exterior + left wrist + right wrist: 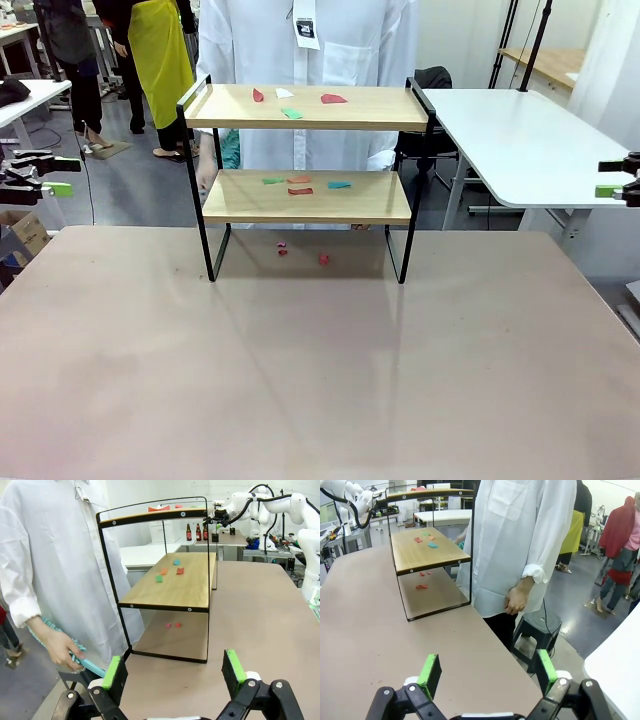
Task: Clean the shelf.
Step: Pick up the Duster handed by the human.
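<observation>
The shelf (380, 110) stands at the far middle of the beige table, a two-tier rack of light wooden boards in a black frame. Red, white and green scraps (291, 113) lie on its top board. Green, orange, red and teal scraps (300, 190) lie on the lower board (190, 587), and small red bits (323, 259) lie on the table under it. My left gripper (62, 176) hangs open off the table's left edge, its green pads (112, 672) wide apart and empty. My right gripper (608, 178) is open at the right edge, and its pads (430, 672) hold nothing.
A person in a white coat (300, 60) stands right behind the shelf and holds a teal duster (92, 667) low in one hand (62, 647); the other hand (517, 597) hangs empty. A white table (520, 140) is at the back right. A black stool (540, 627) stands near the person.
</observation>
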### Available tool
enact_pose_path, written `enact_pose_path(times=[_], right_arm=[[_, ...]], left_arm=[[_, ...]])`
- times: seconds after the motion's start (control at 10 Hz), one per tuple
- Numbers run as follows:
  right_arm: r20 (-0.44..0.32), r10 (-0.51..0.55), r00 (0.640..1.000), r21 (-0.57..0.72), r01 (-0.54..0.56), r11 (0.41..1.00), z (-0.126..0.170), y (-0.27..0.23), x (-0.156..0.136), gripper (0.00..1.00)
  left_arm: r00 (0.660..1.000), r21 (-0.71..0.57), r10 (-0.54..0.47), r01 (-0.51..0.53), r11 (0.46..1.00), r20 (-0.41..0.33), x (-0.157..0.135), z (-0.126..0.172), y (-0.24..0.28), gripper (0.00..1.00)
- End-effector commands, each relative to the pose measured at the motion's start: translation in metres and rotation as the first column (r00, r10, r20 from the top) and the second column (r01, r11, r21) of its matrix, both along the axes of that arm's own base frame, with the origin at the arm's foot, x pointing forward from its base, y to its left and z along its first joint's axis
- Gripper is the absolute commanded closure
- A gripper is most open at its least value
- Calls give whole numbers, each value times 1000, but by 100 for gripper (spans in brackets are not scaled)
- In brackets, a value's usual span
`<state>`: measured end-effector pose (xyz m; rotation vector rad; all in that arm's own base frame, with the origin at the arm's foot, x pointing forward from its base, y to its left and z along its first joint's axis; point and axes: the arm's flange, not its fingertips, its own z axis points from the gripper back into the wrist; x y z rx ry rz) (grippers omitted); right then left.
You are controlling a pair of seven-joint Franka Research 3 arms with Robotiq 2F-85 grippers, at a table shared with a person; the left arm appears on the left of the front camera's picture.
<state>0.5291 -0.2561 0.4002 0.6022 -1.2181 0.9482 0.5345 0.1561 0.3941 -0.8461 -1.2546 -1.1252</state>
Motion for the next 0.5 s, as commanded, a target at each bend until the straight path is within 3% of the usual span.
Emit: enact_pose_path(times=[0.0, 0.4], right_arm=[[-9, -14, 1000, -4, 14, 1000, 6, 4, 1, 0], [-9, -14, 1000, -4, 14, 1000, 6, 4, 1, 0]], left_arm=[[1000, -3, -9, 9, 1000, 4, 0, 2, -1, 0], [1000, -3, -9, 9, 1000, 4, 0, 2, -1, 0]])
